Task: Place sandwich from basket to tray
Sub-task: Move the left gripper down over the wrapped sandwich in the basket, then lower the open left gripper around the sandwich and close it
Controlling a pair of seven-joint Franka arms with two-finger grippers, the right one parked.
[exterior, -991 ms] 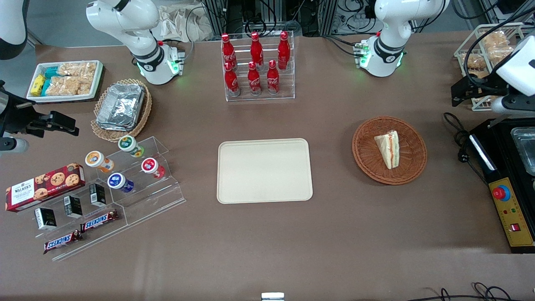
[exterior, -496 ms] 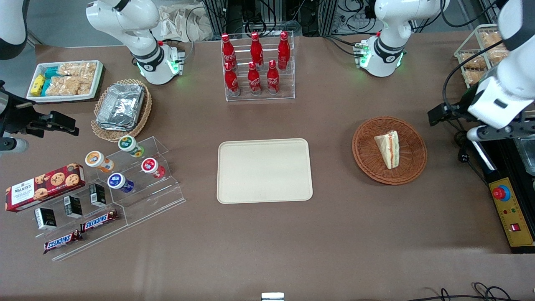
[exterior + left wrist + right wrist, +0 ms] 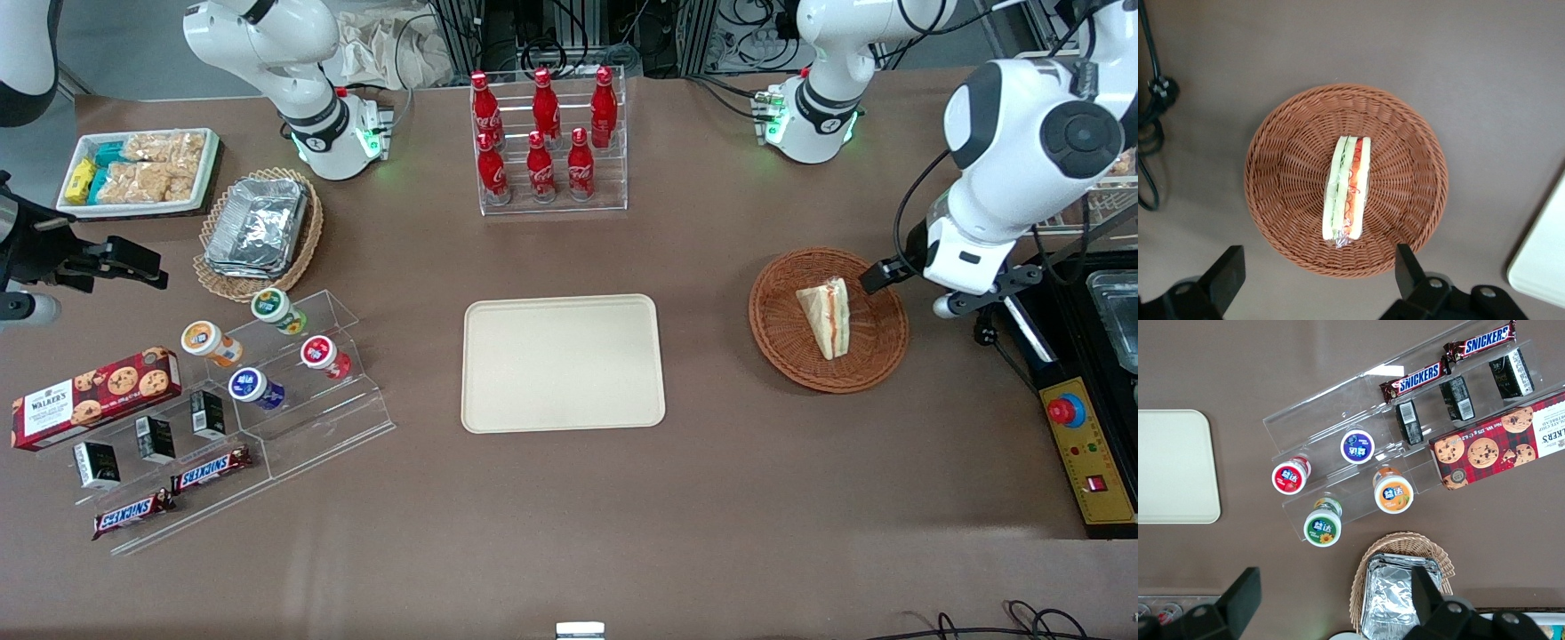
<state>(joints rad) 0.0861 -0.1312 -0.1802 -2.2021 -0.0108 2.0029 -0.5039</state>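
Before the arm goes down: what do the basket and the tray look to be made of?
The basket looks like woven wicker, reddish-brown, with ribbed strands ringing its wall and the sandwich lying in it. The tray looks like smooth cream plastic, matte, with rounded corners and a low rim; probably moulded, though not certain. The gripper hangs open above the basket.
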